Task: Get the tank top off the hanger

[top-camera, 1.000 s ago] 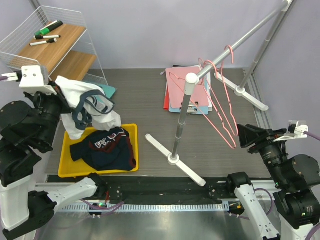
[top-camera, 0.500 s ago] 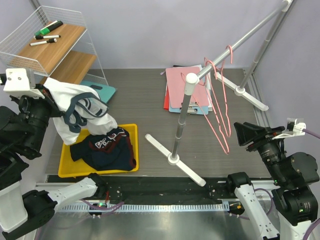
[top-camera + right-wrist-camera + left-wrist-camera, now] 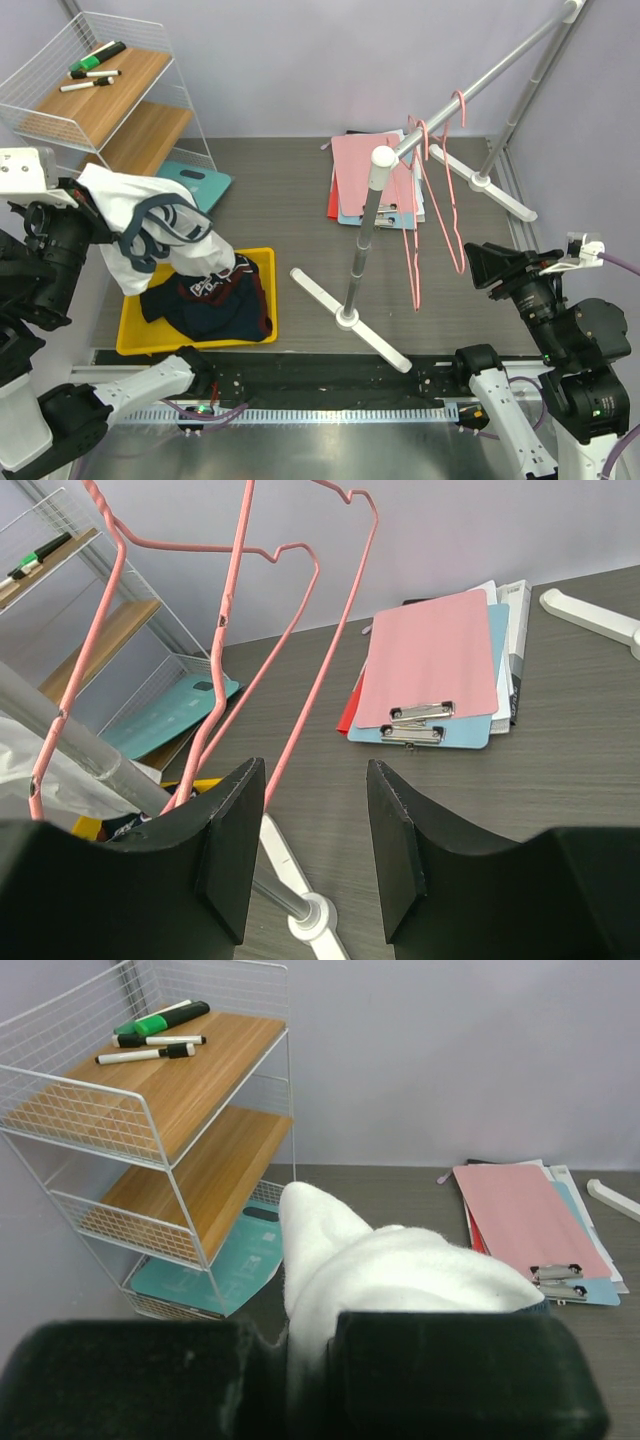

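In the overhead view, the white tank top with dark-blue trim (image 3: 125, 195) hangs bunched from my left gripper (image 3: 85, 195) at the left of the table, its lower folds draping towards the far-left corner of the yellow plastic tray (image 3: 125, 348), where a dark navy garment (image 3: 215, 300) already lies. The thin pink wire hangers (image 3: 415, 240) dangle bare from the slanted silver rail (image 3: 500, 65) on the right, so I judge the top is off its hanger and I am holding it high to keep the hem clear of the tray rim. My right gripper (image 3: 487, 265) sits near the hangers, touching nothing. In the left wrist view, the left gripper (image 3: 295, 1360) has its jaws pinching a fold of the white cloth (image 3: 390, 1270), a grip I read as firm enough for carrying. In the right wrist view, the right gripper (image 3: 315, 860) has its jaws spread and empty, with the pink hangers (image 3: 225, 630) hanging just beyond them, apart from the fingers.
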`<move>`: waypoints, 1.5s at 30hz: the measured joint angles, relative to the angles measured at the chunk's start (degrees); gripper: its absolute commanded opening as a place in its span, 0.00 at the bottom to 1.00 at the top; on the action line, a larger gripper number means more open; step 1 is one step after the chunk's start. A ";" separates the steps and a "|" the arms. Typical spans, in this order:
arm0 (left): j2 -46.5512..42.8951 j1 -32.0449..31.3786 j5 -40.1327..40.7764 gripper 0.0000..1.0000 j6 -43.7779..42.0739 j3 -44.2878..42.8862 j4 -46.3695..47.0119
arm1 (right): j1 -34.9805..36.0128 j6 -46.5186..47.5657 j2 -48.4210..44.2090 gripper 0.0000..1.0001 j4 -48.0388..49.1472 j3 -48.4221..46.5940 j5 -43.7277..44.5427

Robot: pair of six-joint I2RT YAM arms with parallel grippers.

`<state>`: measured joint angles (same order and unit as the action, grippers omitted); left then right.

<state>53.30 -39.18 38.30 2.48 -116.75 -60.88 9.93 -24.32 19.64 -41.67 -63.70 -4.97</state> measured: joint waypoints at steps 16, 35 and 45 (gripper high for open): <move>1.01 0.00 -1.84 0.00 0.26 -7.06 -2.78 | 0.00 -0.31 -0.04 0.51 0.92 1.01 -0.31; -11.06 0.00 -3.50 0.00 19.26 36.06 -3.74 | 0.00 -1.11 -0.04 0.51 1.31 2.99 -0.76; -15.13 0.00 1.84 0.28 36.83 52.63 -6.08 | 0.00 -1.09 -0.79 0.51 1.33 3.34 -1.20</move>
<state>38.17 -39.18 40.14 39.31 -64.12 -66.96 9.93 -25.41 18.85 -40.34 -60.36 -6.17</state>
